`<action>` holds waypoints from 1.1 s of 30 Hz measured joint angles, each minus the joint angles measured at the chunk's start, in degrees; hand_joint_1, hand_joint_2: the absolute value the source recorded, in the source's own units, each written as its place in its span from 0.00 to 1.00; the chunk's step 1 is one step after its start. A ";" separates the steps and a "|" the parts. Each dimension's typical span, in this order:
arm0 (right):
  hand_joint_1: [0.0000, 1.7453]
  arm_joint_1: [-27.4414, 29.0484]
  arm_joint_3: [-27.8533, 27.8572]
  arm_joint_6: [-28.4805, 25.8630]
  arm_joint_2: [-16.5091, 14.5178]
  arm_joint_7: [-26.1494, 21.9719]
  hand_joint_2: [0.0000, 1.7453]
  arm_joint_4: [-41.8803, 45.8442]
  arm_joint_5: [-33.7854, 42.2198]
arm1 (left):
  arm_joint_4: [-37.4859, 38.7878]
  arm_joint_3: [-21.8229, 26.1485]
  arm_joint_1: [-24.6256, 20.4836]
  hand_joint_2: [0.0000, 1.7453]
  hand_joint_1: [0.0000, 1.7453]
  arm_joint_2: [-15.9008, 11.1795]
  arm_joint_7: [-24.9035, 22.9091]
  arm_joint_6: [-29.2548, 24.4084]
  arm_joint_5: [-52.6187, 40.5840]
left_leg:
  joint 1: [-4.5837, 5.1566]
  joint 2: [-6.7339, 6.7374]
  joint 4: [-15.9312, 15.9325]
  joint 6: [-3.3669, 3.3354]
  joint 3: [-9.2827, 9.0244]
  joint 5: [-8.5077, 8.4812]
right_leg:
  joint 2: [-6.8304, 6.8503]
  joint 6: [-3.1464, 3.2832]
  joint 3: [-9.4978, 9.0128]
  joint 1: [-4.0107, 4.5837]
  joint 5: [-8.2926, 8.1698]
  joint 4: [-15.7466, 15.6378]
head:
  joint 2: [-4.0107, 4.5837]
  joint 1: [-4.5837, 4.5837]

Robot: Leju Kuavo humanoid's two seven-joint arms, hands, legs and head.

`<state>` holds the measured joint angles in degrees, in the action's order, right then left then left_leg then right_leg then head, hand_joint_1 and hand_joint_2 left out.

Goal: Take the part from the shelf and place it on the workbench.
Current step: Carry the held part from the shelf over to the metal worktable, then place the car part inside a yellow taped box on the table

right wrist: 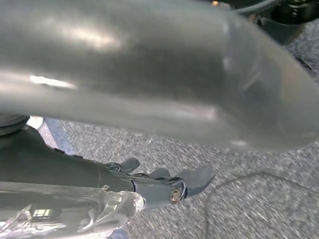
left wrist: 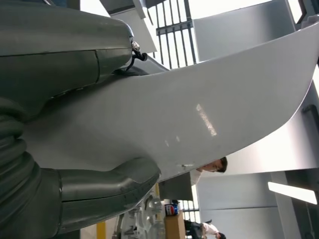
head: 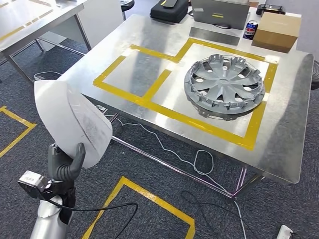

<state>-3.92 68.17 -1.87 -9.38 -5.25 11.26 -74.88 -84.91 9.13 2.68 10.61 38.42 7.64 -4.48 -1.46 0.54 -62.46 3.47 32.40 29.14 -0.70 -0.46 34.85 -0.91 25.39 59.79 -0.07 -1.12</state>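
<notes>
The part (head: pixel 71 119) is a white, curved panel, held up at the lower left by my left hand (head: pixel 66 167), in front of the workbench's near-left edge. Seen from the left wrist, the part (left wrist: pixel 207 99) is pinched between the thumb (left wrist: pixel 109 189) and the dark fingers (left wrist: pixel 75 64). The metal workbench (head: pixel 150 30) is marked with yellow tape rectangles. A grey hubcap (head: pixel 224 84) lies in its right rectangle. My right hand (right wrist: pixel 112 184) hangs over grey carpet with its fingers (right wrist: pixel 188 179) extended and nothing in them.
A cardboard box (head: pixel 276 31), a drinks can (head: pixel 250 30), a black bag (head: pixel 169 10) and a grey case (head: pixel 220 12) stand along the bench's far edge. Cables (head: pixel 177 154) and yellow floor tape (head: pixel 150 196) lie under and before the bench. Another table (head: pixel 34 20) stands at left.
</notes>
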 joint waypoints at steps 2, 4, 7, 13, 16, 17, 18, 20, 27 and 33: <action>0.00 -0.07 0.00 -0.04 0.01 0.01 0.00 0.00 0.00 | 0.01 -0.01 0.06 1.00 1.00 0.03 0.00 0.01 0.00 | 0.34 -0.07 -7.79 -0.28 5.52 2.68 | -0.26 0.55 -0.67 0.28 0.67 -0.03 | 0.00 0.10; 0.00 0.01 0.00 -0.05 0.01 0.04 0.00 0.00 0.00 | 0.02 -0.01 0.22 1.00 1.00 0.04 0.00 0.01 0.00 | 0.79 -0.15 -10.53 -0.84 9.01 3.62 | -0.66 0.78 -1.57 0.57 1.46 -0.04 | 0.00 0.10; 0.00 0.07 0.00 -0.05 -0.03 0.11 0.00 -0.01 0.00 | 0.02 -0.01 0.25 1.00 1.00 0.02 0.00 0.02 0.00 | 1.87 -0.30 -2.25 -2.30 7.58 -3.15 | -1.17 0.70 -3.18 0.72 2.72 -0.12 | 0.00 0.14; 0.00 0.11 0.00 -0.14 -0.06 0.26 0.00 -0.02 0.00 | 0.02 0.02 0.23 1.00 1.00 0.10 0.01 0.19 0.05 | 2.38 -0.76 6.03 -3.80 4.18 -6.90 | -1.33 -0.80 -4.90 1.23 4.52 0.18 | 0.00 0.31; 0.00 -0.08 0.00 -0.19 -0.04 0.26 0.00 -0.02 -0.03 | 0.02 0.07 0.13 1.00 1.00 0.16 0.09 0.86 0.33 | 2.30 -0.63 6.05 -4.45 2.93 -6.24 | -0.24 -1.46 -1.12 1.23 7.59 7.66 | 0.00 0.16; 0.00 -0.08 0.00 -0.19 -0.04 0.26 0.00 -0.02 -0.03 | 0.02 0.07 0.16 1.00 1.00 0.20 0.11 1.07 0.37 | 2.30 -0.62 6.04 -4.54 2.65 -5.92 | -0.07 -1.63 1.26 1.22 9.18 11.37 | 0.00 0.11; 0.00 -0.02 0.00 -0.19 -0.04 0.26 0.00 -0.02 -0.04 | 0.02 0.07 0.21 1.00 1.00 0.21 0.13 1.21 0.39 | 2.30 -0.63 6.02 -4.57 2.30 -5.56 | 0.02 -1.79 3.34 1.18 10.35 14.10 | 0.00 0.10; 0.00 0.12 0.00 -0.18 -0.03 0.26 0.00 -0.02 -0.04 | 0.02 0.07 0.34 1.00 1.00 0.25 0.13 1.32 0.48 | 2.24 -0.65 6.00 -4.48 1.20 -4.66 | 0.12 -2.05 5.22 1.06 9.72 14.42 | 0.00 0.06; 0.00 -0.06 0.00 -0.25 0.05 0.27 0.00 -0.02 -0.14 | 0.04 0.08 0.00 1.00 1.00 0.28 0.07 0.44 0.02 | 2.03 -0.62 5.97 -3.13 -1.59 -2.61 | 0.24 -0.61 0.44 1.26 -0.94 -0.70 | 0.00 0.15; 0.00 -0.11 -0.84 -0.91 0.09 2.74 0.00 -0.02 -1.89 | -0.01 -0.14 -1.32 1.00 1.00 -0.48 -1.30 -6.05 -8.47 | 2.04 -0.60 6.90 -5.40 -2.06 -2.59 | -0.16 -0.33 0.39 1.35 -1.15 -1.06 | 0.00 0.58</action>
<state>-4.03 67.33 -2.78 -9.29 -2.51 11.23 -76.77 -84.92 8.99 1.37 10.12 37.12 1.59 -12.95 0.57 -0.07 -55.56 -1.92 30.34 26.56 -0.86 -0.79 35.24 0.45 24.24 58.73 -0.07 -0.54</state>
